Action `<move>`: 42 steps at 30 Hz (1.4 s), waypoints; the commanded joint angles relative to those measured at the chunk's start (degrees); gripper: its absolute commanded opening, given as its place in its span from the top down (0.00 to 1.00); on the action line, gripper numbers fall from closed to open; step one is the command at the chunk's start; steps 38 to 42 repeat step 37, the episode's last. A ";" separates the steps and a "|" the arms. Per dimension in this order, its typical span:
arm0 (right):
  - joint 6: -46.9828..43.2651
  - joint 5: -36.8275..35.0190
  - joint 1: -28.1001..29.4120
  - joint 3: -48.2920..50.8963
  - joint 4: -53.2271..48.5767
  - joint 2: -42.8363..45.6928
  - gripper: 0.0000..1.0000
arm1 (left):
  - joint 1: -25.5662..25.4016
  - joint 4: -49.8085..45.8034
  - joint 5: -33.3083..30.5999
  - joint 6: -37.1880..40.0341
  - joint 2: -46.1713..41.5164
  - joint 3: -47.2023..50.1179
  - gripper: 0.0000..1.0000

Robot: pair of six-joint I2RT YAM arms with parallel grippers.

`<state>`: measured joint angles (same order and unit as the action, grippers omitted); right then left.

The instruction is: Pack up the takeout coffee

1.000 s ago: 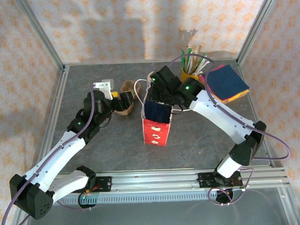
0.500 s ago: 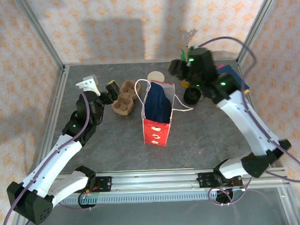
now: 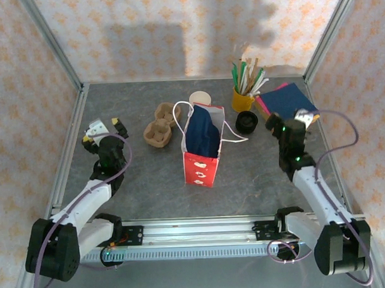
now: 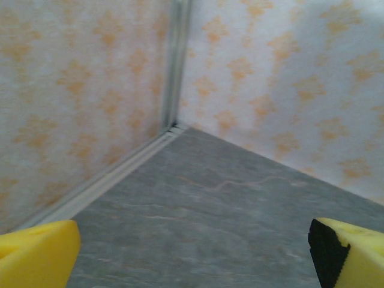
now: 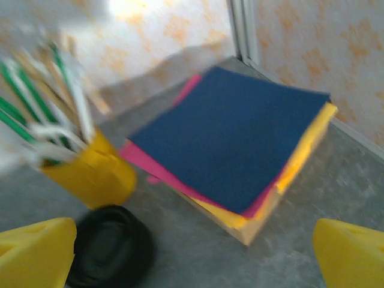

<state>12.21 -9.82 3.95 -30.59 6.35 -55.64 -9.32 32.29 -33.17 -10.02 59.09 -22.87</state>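
The worktop (image 3: 143, 183) is grey and flat, like stone with thin pale lines in it. In the middle stands a red paper bag (image 3: 200, 169) with thin white string handles. A dark blue soft thing (image 3: 201, 134) sits inside it. The takeout coffee (image 3: 200, 98) stands on the worktop just behind the bag. From above you see its round pale top, and I cannot tell if it touches the bag. Left of the bag lies a brown cup tray (image 3: 157, 129) made of bumpy pressed paper. Right of the bag are low black round lids (image 3: 247, 122), then a yellow mug (image 3: 243, 101) full of thin green, white and tan sticks (image 3: 250, 72). Beside the mug lies a flat stack of square sheets (image 3: 291, 102), blue on top, then pink, then yellow.

The left claw (image 3: 103, 129) is wide open and holds nothing, near the left wall. The right claw (image 3: 288, 122) is wide open and empty too, near the sheets.

The left wrist view shows yellow fingertips (image 4: 36, 255) far apart, bare grey worktop, and the corner where two pale walls (image 4: 288, 78) with orange flower marks meet. The right wrist view shows the stack's layered edge up close, the blurry sticks and the smooth black lids. The top view shows the bag and the cup.
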 commanded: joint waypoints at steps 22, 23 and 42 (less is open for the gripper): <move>-14.74 10.22 -1.92 18.21 66.73 -31.93 0.00 | 9.24 45.18 20.39 5.17 27.78 12.48 0.01; -14.52 9.72 -1.92 18.18 65.73 -31.23 0.00 | 9.03 47.42 20.15 6.05 29.01 12.61 0.00; -14.77 10.22 -1.92 17.57 64.64 -31.32 0.00 | 8.71 46.69 19.73 6.17 28.80 12.41 0.01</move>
